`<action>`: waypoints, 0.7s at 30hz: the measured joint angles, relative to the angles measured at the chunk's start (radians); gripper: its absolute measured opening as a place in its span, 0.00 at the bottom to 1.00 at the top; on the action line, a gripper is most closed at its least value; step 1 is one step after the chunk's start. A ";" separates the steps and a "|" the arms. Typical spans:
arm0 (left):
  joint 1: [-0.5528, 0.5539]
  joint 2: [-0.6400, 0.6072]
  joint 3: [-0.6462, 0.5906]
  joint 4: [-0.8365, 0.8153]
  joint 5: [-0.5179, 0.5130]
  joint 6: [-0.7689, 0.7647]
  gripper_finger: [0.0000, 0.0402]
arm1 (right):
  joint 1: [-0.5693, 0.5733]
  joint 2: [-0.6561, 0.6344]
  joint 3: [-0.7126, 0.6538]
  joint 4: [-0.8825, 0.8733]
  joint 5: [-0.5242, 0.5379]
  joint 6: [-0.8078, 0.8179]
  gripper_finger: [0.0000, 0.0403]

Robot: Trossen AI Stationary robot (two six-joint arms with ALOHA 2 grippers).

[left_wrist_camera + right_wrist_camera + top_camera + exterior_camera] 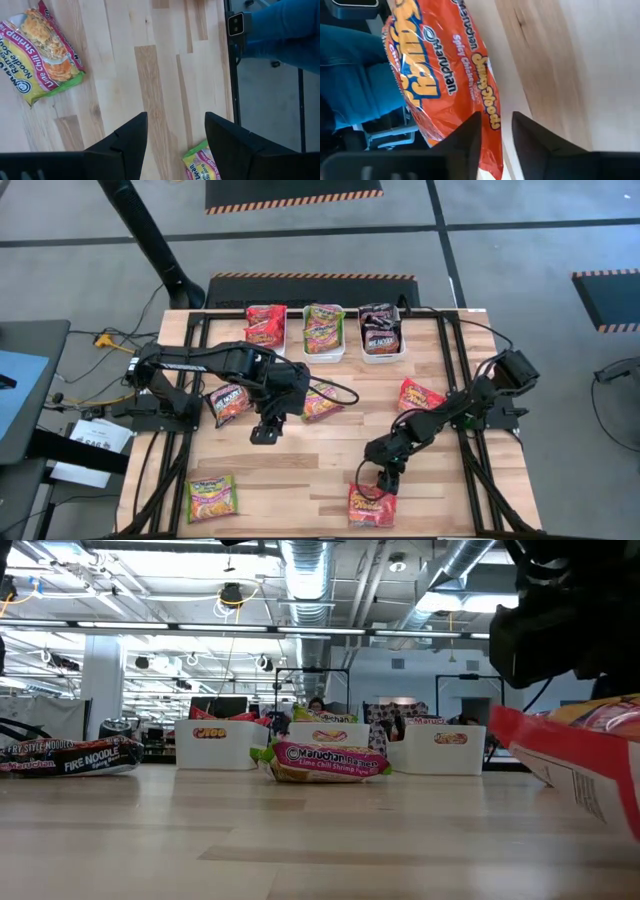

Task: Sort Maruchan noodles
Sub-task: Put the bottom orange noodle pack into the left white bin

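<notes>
A red-orange Maruchan packet lies flat at the table's near edge. My right gripper is low over it, slanting down. Its fingers are open by a narrow gap, one finger over the packet and the other over bare wood. My left gripper hangs open above the table's middle and holds nothing. Other packets lie flat: a black one, a green one, a red one and a green one. My right gripper has the packet's long edge in the gap between its fingers. It comes at the packet slanting down from the table's far right side. The packet fills only part of that gap, and I cannot tell whether either finger touches it.
Three white bins stand in a row at the far edge, holding red, green and black packets. A person in blue trousers stands just past the table's near edge. Bare wood lies between the two grippers.
</notes>
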 joint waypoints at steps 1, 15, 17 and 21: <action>0.000 0.000 0.000 0.000 -0.002 0.000 0.46 | 0.000 0.000 0.000 -0.001 -0.007 0.004 0.30; 0.000 0.000 0.000 -0.006 -0.023 0.001 0.45 | -0.014 0.000 0.000 0.002 -0.038 0.022 0.02; 0.000 0.000 0.000 -0.006 -0.023 0.000 0.45 | -0.027 0.000 0.000 0.003 -0.047 0.023 0.04; 0.000 0.000 0.000 -0.007 -0.023 0.000 0.45 | -0.050 0.000 0.001 0.003 -0.064 0.023 0.03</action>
